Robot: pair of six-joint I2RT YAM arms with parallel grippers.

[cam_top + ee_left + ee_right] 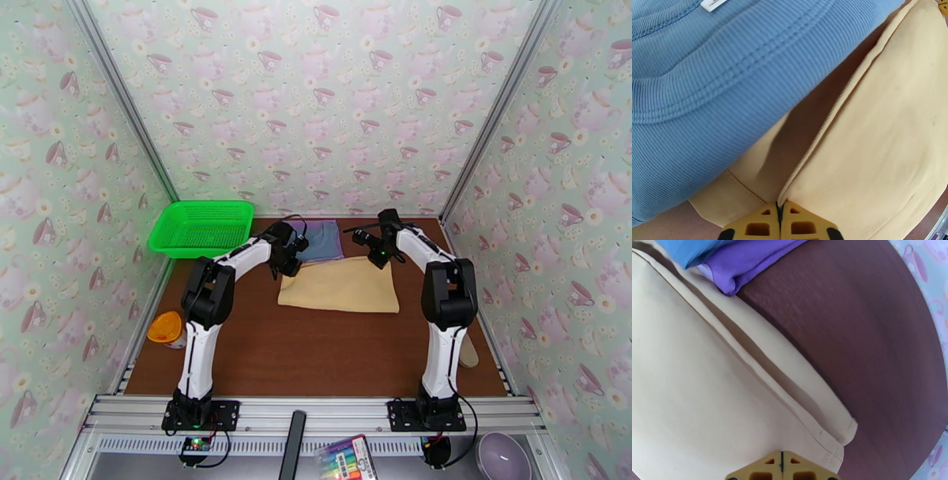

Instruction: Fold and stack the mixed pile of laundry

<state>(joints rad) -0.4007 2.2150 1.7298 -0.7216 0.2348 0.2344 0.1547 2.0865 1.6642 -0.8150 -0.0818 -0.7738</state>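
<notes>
The tan-yellow garment lies folded flat in the middle of the brown table. At its far edge sits the slate-blue shirt, folded on top of the purple T-shirt. My left gripper is at the tan garment's far left corner. In the left wrist view its yellow fingertips are pressed shut on a fold of the tan cloth, beside the blue shirt. My right gripper is at the far right corner, fingertips shut at the tan hem.
A green mesh basket stands at the back left of the table. An orange-lidded cup sits at the left edge. Off the table's near side lie a marker pack and a grey bowl. Walls close in on three sides.
</notes>
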